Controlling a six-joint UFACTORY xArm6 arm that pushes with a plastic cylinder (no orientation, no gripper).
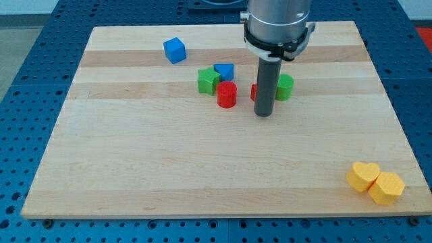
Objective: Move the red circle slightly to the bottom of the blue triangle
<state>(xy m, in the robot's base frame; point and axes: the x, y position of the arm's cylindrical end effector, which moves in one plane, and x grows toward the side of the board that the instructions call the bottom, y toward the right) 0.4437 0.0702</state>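
The red circle [227,94] is a short red cylinder near the board's middle top. The blue triangle [224,71] sits just above it, touching or nearly touching. A green star-shaped block [208,81] stands to the left of both. My tip [264,114] rests on the board to the right of the red circle, a short gap away. Behind the rod a second red block [254,92] is mostly hidden, and a green cylinder [284,87] shows at the rod's right.
A blue cube [175,50] lies at the upper left. Two yellow blocks [363,175] [386,188] sit together at the bottom right corner. The wooden board [135,169] rests on a blue perforated table.
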